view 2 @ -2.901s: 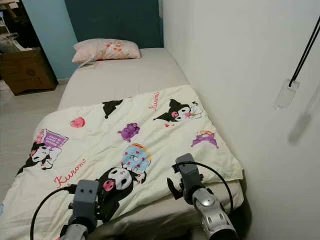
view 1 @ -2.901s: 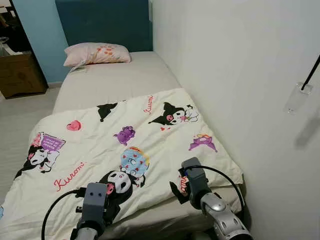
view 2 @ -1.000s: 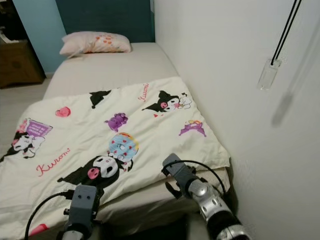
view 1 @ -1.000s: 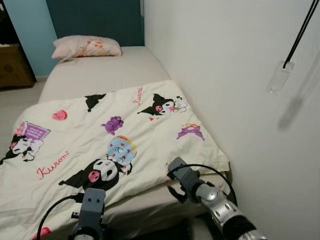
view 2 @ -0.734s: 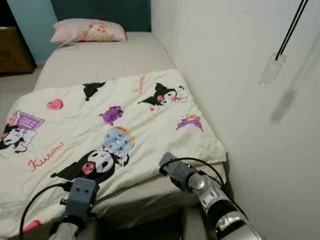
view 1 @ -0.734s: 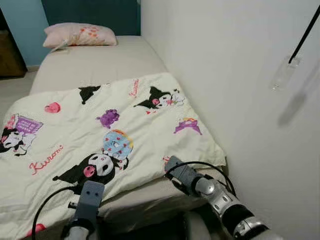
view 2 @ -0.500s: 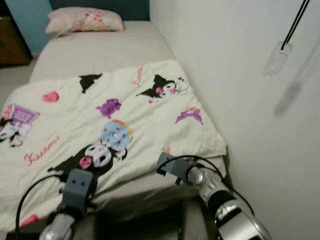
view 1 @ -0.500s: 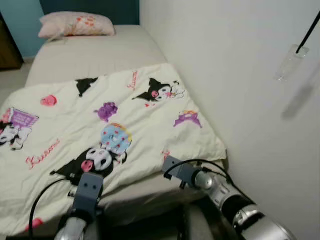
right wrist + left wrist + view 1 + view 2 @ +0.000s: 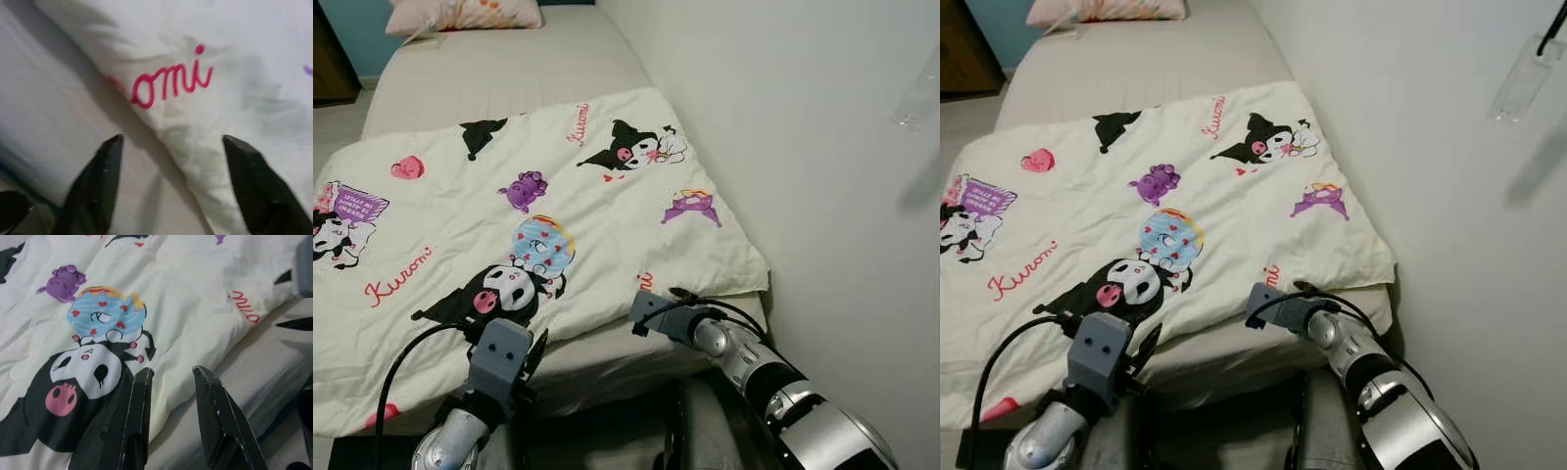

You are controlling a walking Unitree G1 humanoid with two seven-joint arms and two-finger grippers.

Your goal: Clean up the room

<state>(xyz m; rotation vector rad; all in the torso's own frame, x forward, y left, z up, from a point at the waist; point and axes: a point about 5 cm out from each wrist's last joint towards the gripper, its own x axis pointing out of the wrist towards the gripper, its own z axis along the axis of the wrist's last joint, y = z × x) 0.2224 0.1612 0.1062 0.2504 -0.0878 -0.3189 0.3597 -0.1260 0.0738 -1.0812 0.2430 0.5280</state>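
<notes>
Right pincer (image 9: 168,161) sits low at the foot end of the bed, its two black fingers spread wide with nothing between them, poised over the near hem of the quilt (image 9: 548,196) where a pink scrap of lettering meets the bare mattress (image 9: 607,357). In the head views my right arm reaches forward from below, its wrist block just short of that hem, near the quilt's wall-side corner. My left pincer (image 9: 171,396) is further along the same hem, fingers parted by a narrower gap and also holding nothing, hovering above the black-and-white cartoon character printed on the cloth. The quilt is cream with cartoon prints and pink script, spread over the lower part of the bed and lying slightly askew, its near edge running at a slant across the mattress. Beyond it the beige mattress is uncovered up to a pink pillow (image 9: 460,15) at the head. A white wall (image 9: 803,117) runs along the bed's right side, and pale floor shows to the left. I judge the step in hand to be making the bed, with both pincers lining up on the hem. The next move calls for lowering each pincer onto the edge, pinching the cloth, then drawing it straight.
</notes>
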